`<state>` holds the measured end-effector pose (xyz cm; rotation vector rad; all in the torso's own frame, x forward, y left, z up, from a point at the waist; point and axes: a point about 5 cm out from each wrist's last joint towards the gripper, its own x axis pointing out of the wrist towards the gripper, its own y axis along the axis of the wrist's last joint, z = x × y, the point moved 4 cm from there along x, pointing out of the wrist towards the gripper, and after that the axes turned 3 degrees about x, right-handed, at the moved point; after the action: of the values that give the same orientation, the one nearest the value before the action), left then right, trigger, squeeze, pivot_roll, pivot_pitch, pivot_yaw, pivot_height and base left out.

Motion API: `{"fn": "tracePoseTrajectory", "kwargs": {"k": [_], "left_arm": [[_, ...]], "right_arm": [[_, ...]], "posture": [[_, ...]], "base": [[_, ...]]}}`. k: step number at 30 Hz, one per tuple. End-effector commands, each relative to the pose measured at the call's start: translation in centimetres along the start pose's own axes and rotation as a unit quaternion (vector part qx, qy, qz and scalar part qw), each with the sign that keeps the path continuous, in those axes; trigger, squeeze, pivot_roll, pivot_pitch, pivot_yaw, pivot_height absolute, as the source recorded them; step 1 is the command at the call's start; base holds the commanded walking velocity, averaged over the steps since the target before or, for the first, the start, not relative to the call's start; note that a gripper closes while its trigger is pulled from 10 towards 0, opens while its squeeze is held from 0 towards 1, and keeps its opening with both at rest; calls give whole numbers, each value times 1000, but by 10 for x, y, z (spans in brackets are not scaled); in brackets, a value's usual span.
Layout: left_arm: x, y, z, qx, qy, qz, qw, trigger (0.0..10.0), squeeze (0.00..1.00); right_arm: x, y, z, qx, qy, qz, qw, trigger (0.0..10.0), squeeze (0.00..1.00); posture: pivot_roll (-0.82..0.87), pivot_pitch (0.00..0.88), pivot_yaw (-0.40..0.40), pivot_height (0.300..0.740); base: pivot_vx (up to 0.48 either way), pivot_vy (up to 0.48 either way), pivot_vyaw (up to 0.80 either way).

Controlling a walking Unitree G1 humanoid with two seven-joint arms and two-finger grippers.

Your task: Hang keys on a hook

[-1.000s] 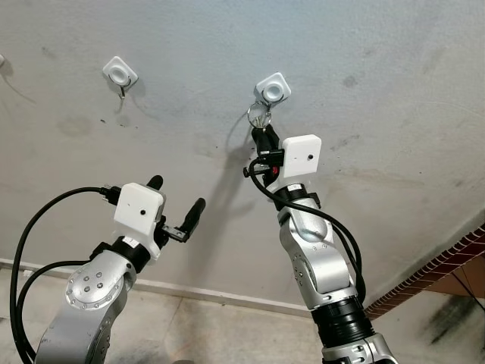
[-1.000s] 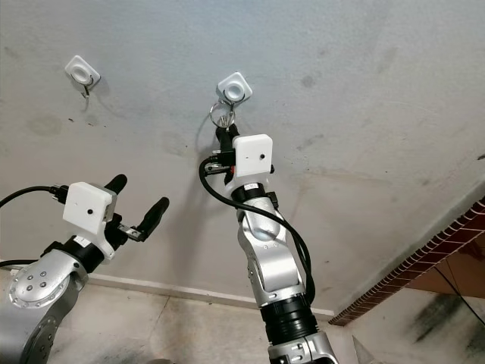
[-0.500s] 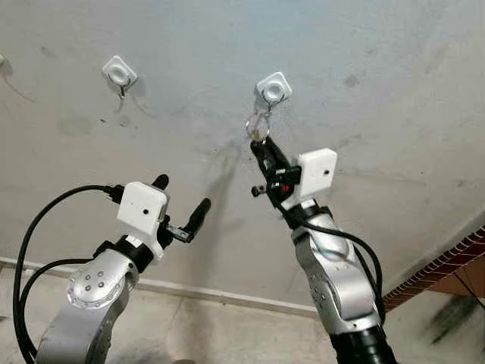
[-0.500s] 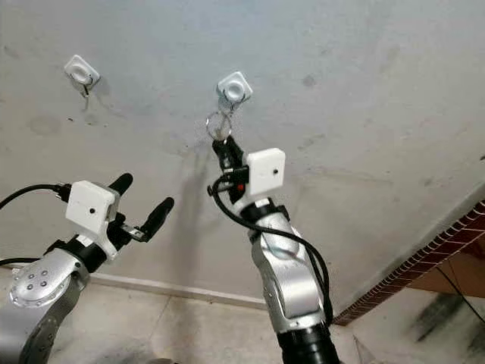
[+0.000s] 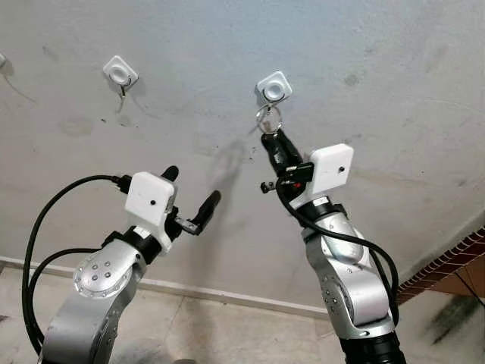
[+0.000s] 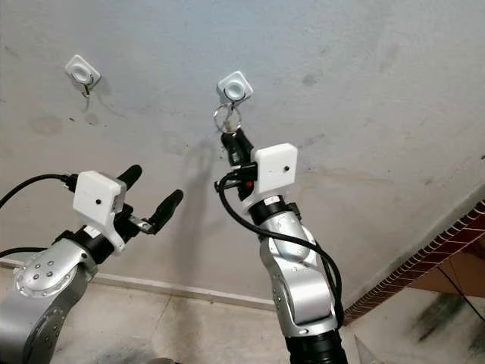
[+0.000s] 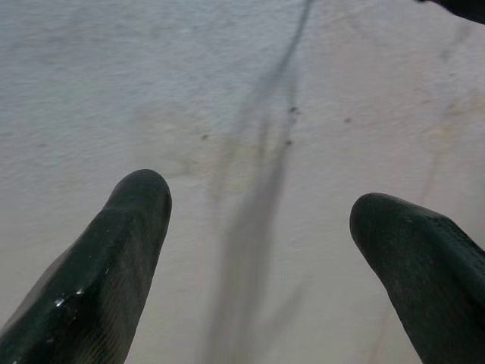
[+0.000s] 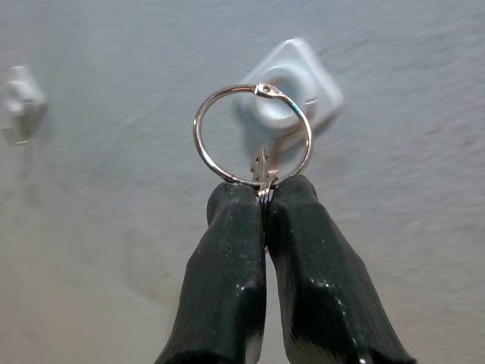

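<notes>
A white square hook (image 5: pixel 273 87) is fixed to the grey wall. Just under it my right gripper (image 5: pixel 271 139) points upward, shut on the keys. Their silver key ring (image 5: pixel 268 117) stands above the fingertips, its top edge reaching the hook's lower part. In the right wrist view the ring (image 8: pixel 261 165) is framed against the blurred hook (image 8: pixel 322 87). Whether the ring is threaded on the hook cannot be told. My left gripper (image 5: pixel 192 185) is raised lower and to the left, open and facing bare wall (image 7: pixel 261 114).
A second white hook (image 5: pixel 120 72) sits on the wall up and to the left, with nothing on it. A brick edge (image 5: pixel 447 262) runs at the lower right. The skirting (image 5: pixel 227 297) meets the floor below both arms.
The right wrist has swung to the right; the ring dipped below the hook, then rose back against it. My left gripper has drifted up and to the right, still open.
</notes>
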<state>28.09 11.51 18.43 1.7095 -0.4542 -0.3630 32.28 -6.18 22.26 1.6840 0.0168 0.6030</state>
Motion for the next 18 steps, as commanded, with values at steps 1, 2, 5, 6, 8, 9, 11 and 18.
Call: {"fn": "tracePoseTrajectory", "kwargs": {"k": [1,2,5,6,8,9,11,18], "left_arm": [[1,7,5,2,-16,10,1000,10000,0],[2,8,6,4,-18,11,1000,10000,0],[3,9,7,7,-21,13,1000,10000,0],[3,10,7,9,-22,14,1000,10000,0],[3,10,7,10,-23,14,1000,10000,0],[3,12,6,11,-20,17,1000,10000,0],[3,13,5,13,-18,17,1000,10000,0],[4,16,2,16,-13,20,1000,10000,0]], "right_arm": [[3,3,5,-10,-14,8,1000,10000,0],[4,3,6,-13,-17,8,1000,10000,0],[5,2,6,-14,-18,8,1000,10000,0],[6,1,6,-15,-20,7,1000,10000,0],[6,0,5,-15,-20,7,1000,10000,0],[7,-1,5,-14,-20,6,1000,10000,0],[8,-2,3,-12,-19,6,1000,10000,0],[10,-7,-4,-6,-9,3,1000,10000,0]], "posture": [[327,75,-28,740],[325,75,-27,740],[325,74,-25,740],[325,73,-24,740],[325,73,-24,740],[327,73,-24,740],[329,73,-24,740],[334,73,-28,740]], "base": [[0,0,0],[0,0,0],[0,0,0],[0,0,0],[0,0,0],[0,0,0],[0,0,0],[0,0,0]]}}
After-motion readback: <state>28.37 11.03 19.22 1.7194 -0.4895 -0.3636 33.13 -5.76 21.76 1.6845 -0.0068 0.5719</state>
